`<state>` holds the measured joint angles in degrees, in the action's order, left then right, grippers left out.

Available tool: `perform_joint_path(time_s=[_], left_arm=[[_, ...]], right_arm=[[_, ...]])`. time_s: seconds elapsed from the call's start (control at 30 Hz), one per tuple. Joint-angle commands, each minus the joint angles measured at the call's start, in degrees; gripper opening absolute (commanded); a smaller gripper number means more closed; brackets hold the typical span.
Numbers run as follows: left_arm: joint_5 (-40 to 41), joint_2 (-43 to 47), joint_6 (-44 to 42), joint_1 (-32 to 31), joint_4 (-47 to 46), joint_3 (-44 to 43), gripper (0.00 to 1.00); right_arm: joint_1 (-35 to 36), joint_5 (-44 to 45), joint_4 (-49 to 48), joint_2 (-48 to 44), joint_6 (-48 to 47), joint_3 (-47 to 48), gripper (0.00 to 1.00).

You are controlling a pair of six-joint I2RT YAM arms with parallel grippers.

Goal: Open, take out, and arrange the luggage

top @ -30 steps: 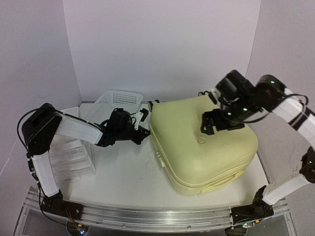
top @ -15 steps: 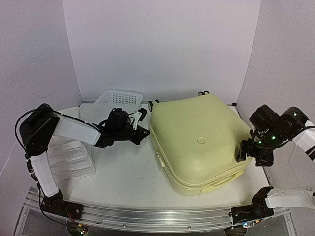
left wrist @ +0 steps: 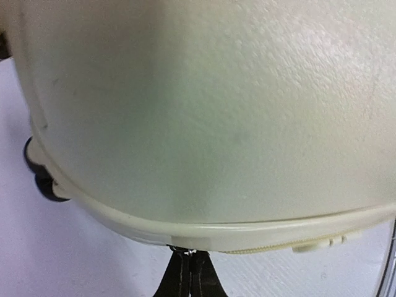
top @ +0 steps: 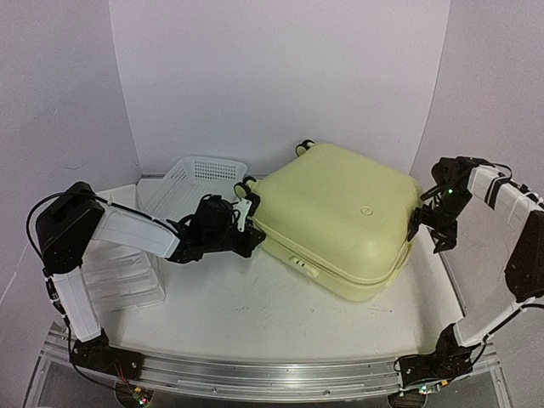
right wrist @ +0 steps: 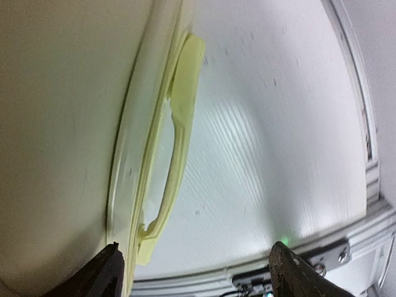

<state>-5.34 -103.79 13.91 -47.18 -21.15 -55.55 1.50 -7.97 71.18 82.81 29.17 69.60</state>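
Note:
The luggage (top: 340, 217), a pale yellow hard-shell case, lies flat at the table's centre right with its black wheels (top: 303, 147) toward the back. My left gripper (top: 246, 238) is at its left edge. In the left wrist view the shell (left wrist: 204, 105) fills the frame, and the gripper (left wrist: 189, 257) is shut at the zipper seam (left wrist: 278, 247) with a small metal zipper pull pinched at its tips. My right gripper (top: 425, 225) is beside the luggage's right side. In the right wrist view it (right wrist: 201, 272) stands open beside the side handle (right wrist: 179, 136), and nothing lies between the fingers.
A white mesh basket (top: 204, 174) stands at the back left. A clear drawer organizer (top: 127, 272) sits at the left under the left arm. Walls close in the back and both sides. The metal rail (top: 255, 374) runs along the front edge.
The luggage has turned on the table, its handle side swinging round to the right. The right arm left the lid and dropped beside that side, jaws narrowing slightly. The left gripper stayed shut at the seam.

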Motion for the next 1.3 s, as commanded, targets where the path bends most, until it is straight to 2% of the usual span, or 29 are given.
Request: perform_joint_path(time_s=[0.0,0.13,0.2,0.3,0.4,0.6,0.7,0.83,1.0,1.13,1.2,1.27], left_arm=[[-7.74,0.17,2.01,-7.14,-4.68,-4.69,0.0],[-6.26,0.64,0.85,-7.31,-4.21,-3.74,0.0],[-4.19,1.76,-1.13,-7.17,-3.61,-2.77,0.0],[-3.39,2.59,-3.11,-5.53,-2.8,-1.61,0.0],[-4.89,3.0,-1.63,-2.09,-2.76,-0.32,0.0],[-2.11,5.57,-8.44,0.04,-3.17,2.6,0.0],[-4.46,5.37,-15.07,0.6,-10.97,6.39,0.0],[-14.74,2.73,-18.42,2.95,-26.1,10.38,0.0],[-22.27,-0.06,-20.16,3.14,-30.48,8.25,0.0],[-25.18,-6.37,-16.42,5.37,-49.07,10.19,0.0],[-28.32,-10.07,-13.64,7.59,-55.32,9.39,0.0],[-26.89,-11.54,-13.17,8.47,-58.3,9.96,0.0]], right_arm=[[1.4,-0.04,-15.16,4.43,-10.11,8.7,0.83],[1.4,9.34,-8.07,1.11,-12.71,10.49,0.89],[1.4,10.2,-6.14,-2.74,-13.7,10.4,0.92],[1.99,3.0,-5.36,-7.32,-16.99,12.05,0.92],[5.47,0.29,-5.04,-8.99,-19.14,15.2,0.93],[17.47,-3.42,-6.43,-5.98,-23.68,20.35,0.93],[26.33,-1.44,-8.45,-2.43,-30.88,22.04,0.93],[32.15,0.6,-11.84,3.09,-36.42,25.15,0.93],[33.82,-3.01,-15.86,7.37,-37.53,28.44,0.94],[33.85,-4.97,-20.02,7.59,-37.24,26.48,0.95],[33.89,-6.1,-20.91,7.95,-36.93,25.82,0.95],[33.94,-6.92,-21.08,8.31,-36.82,25.53,0.95]])
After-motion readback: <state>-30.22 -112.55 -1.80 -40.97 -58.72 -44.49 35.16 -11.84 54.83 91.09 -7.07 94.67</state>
